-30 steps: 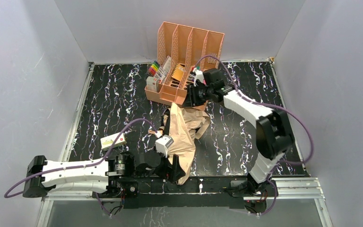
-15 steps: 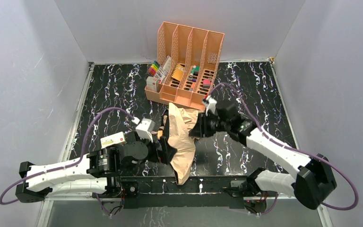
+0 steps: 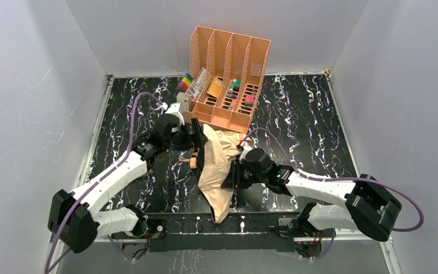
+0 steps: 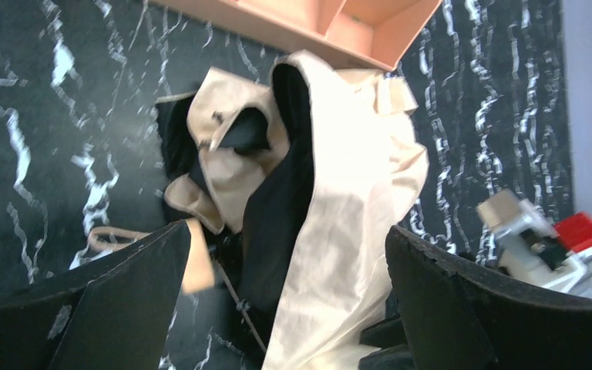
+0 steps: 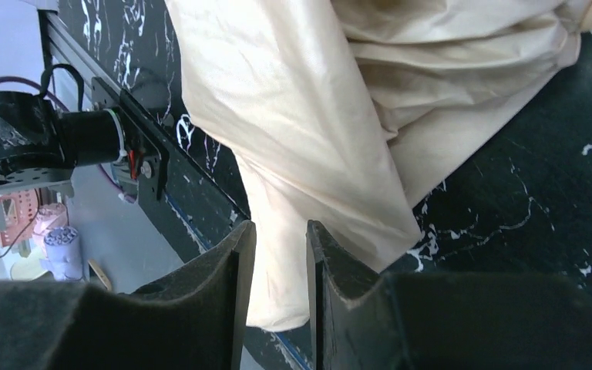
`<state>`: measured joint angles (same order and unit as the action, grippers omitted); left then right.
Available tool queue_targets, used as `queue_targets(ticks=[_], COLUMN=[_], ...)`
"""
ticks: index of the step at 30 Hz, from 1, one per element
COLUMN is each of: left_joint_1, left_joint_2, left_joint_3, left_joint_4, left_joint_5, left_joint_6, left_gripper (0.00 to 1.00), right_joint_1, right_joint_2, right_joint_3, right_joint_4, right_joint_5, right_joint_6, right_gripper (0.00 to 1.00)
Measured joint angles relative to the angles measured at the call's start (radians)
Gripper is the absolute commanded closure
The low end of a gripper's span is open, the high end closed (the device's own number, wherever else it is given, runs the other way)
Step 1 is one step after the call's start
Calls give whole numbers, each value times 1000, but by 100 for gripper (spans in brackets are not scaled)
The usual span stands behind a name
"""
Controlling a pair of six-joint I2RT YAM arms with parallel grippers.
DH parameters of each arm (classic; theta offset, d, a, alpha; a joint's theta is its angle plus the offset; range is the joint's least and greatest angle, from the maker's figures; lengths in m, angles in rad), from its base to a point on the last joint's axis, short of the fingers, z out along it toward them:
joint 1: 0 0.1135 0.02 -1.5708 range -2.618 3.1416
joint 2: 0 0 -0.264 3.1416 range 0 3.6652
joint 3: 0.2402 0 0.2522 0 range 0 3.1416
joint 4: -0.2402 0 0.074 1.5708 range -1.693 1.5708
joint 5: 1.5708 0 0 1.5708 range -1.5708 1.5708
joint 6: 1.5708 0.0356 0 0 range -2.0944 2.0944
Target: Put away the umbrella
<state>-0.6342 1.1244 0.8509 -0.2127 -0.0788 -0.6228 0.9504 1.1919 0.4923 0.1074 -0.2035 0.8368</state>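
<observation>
Top external view: the right gripper (image 3: 232,176) sits low at the right edge of the umbrella (image 3: 215,168). On its own wrist camera the jaws stand narrow, just a slit, with tan fabric showing in the gap. Whether they actually pinch it, I can't tell.

Over to the left gripper (image 3: 197,137): it hovers above the far left part of the bundle, jaws spread wide, nothing held. Its wrist view looks down on crumpled tan and black folds.

The umbrella lies collapsed and loose on the table (image 3: 308,114), its long axis running near to far. The broad, bunched end is right up against the front of the organizer (image 3: 228,57). The narrow end points at the near edge, its tip reaching over the rail (image 3: 262,221) between the two arm bases. The tan face is mostly up, with black showing along the left side. The handle (image 3: 193,163) pokes out on the left of the fabric, near the left gripper.
</observation>
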Motion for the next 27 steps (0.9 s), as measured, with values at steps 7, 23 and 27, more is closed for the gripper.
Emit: queue_targets(ticks=[7,23,27], left_joint_1=[129,154,154], left_joint_2=[159,243,243], left_joint_3=[101,111,110], left_joint_4=[130,270,282], left_joint_5=[251,484,504], left_joint_6=[25,-8,-10], left_gripper=[23,62,67], right_joint_1=[0,0,0], right_joint_2=[51,135,150], right_joint_3=[-37,-61,-61], right_joint_4=[87,164,178], right_joint_5=[26,48,48], right_joint_6=[47,63,63], right_gripper=[66,67,68])
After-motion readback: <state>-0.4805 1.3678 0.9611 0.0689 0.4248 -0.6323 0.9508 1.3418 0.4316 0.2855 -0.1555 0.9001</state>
